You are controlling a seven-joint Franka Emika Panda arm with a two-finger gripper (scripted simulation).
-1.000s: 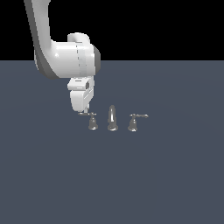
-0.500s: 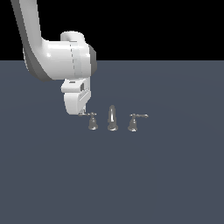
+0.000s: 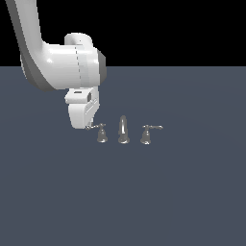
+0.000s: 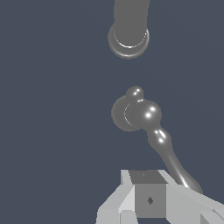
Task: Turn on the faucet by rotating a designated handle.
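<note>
A: So, which step is this?

B: By my reading, the approach is over and the push is already under way. The gripper (image 3: 88,126) hangs low over the desk (image 3: 182,192), right at the outer tip of the lever on the handle (image 3: 101,134).

A: Where does that handle sit?

B: It is the piece of the faucet (image 3: 123,130) at the exterior view's left, at about nine o'clock from the upright spout (image 3: 123,129). The twin handle (image 3: 146,135) stands at three o'clock from the spout.

A: Which way does the lever point?

B: Its long axis lies flat, running out toward nine o'clock, away from the spout. In the wrist view the lever (image 4: 168,155) runs from its round base (image 4: 133,113) to the gripper's edge.

A: Is the gripper holding anything?

B: I cannot tell how wide it stands; the fingertips are hidden, and no grasp shows.

A: And next?

B: Probably a further sideways sweep against the lever tip, turning it about the base while keeping contact so it does not slip off.
</note>
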